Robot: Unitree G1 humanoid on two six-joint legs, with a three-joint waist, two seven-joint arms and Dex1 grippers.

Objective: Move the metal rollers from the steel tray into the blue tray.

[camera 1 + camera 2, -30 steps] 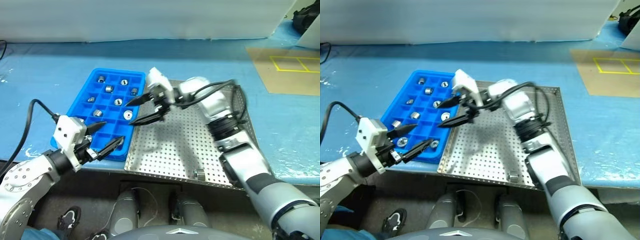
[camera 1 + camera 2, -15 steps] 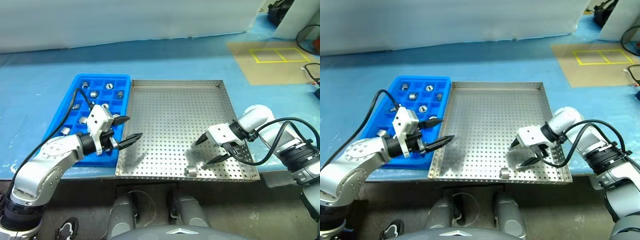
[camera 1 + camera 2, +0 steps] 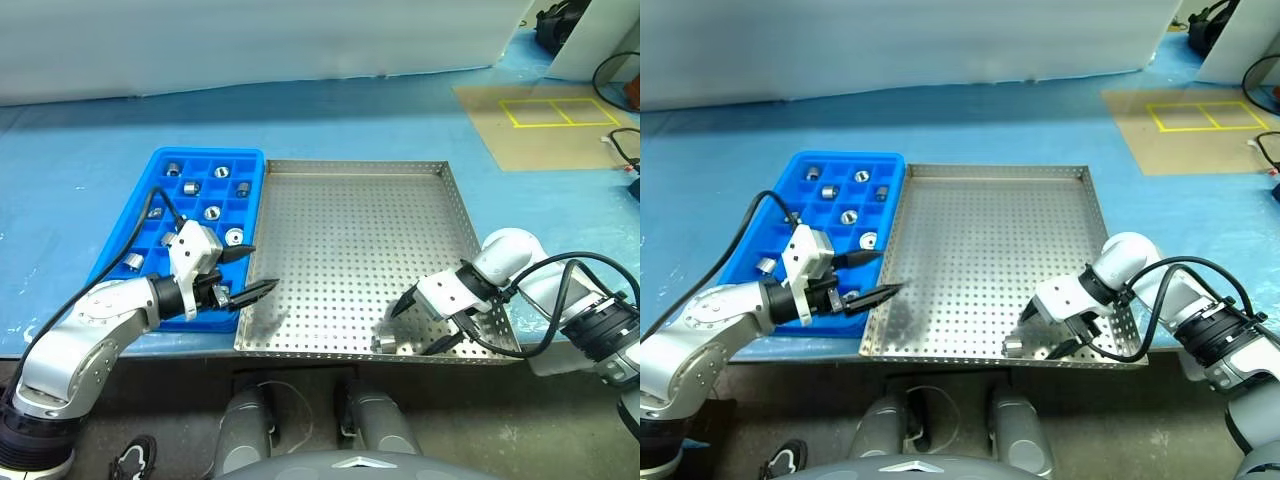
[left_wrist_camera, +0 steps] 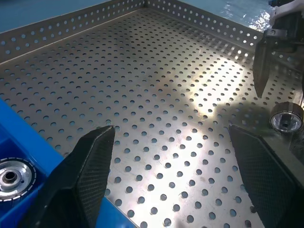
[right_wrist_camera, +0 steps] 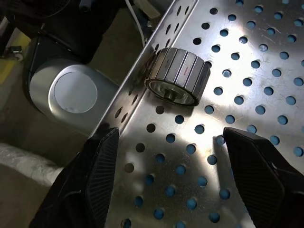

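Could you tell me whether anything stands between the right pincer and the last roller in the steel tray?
Nothing visible does: the right pincer is open, with bare perforated floor of the steel tray between it and the roller lying against the near rim.

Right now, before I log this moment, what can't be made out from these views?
- Blue tray: near compartments hidden behind the left hand in both eye views, so the roller count there is uncertain.
- Right hand: fingertip clearance to the tray floor unreadable.
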